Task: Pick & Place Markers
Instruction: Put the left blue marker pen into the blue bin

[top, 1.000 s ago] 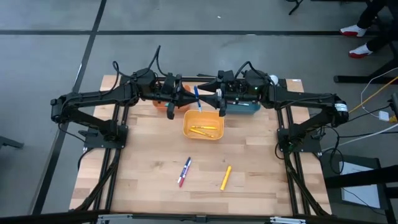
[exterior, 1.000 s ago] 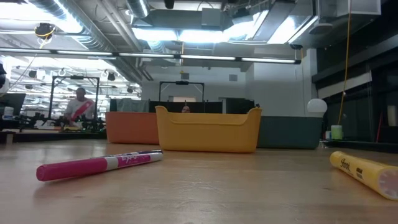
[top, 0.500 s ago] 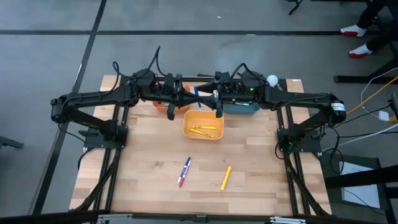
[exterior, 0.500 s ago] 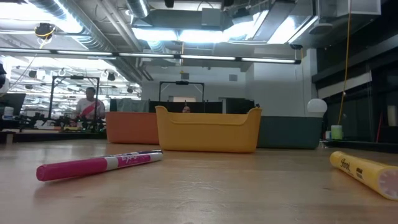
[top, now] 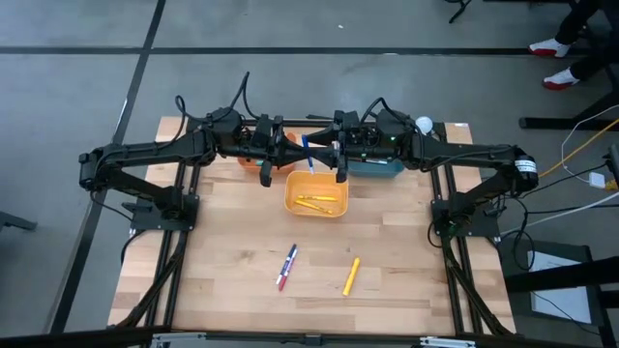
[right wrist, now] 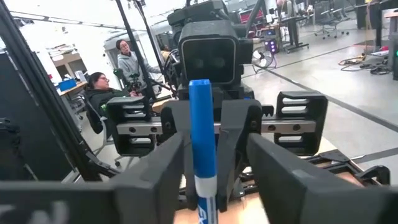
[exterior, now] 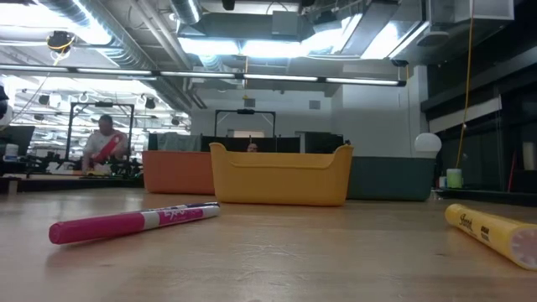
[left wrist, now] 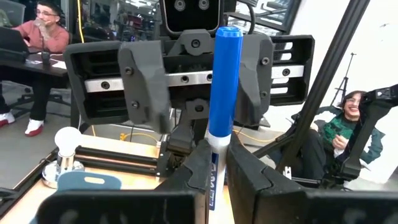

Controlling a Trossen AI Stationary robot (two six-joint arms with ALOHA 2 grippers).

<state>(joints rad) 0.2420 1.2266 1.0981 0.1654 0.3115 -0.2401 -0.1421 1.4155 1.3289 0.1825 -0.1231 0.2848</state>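
- Landmark: yellow bin (top: pixel 316 193), mid-table. Near side of it: pink-and-blue marker (top: pixel 287 266) and yellow marker (top: pixel 351 275) lie flat on the wooden table (top: pixel 222 242), well apart from both arms. Long axes run roughly toward the bin.
- Inside the yellow bin: yellow markers (top: pixel 317 202) already lying on its floor.
- Just beyond the bin's far rim, in the air: blue marker (top: pixel 307 153), between the two grippers, which face each other.
- Left gripper (left wrist: pixel 216 163) is clenched on the lower, white-barrelled end of the blue marker; the capped end stands up above its fingers.
- Right gripper (right wrist: pixel 214 163): fingers spread, one each side of the same marker, not touching it as far as the right wrist view shows.
- Judgement: a handover. The marker's long axis crosses the right gripper's gap, so closing should catch it.
- Far side: orange bin (exterior: pixel 176 172) and teal bin (exterior: pixel 390 178) flank the yellow one.
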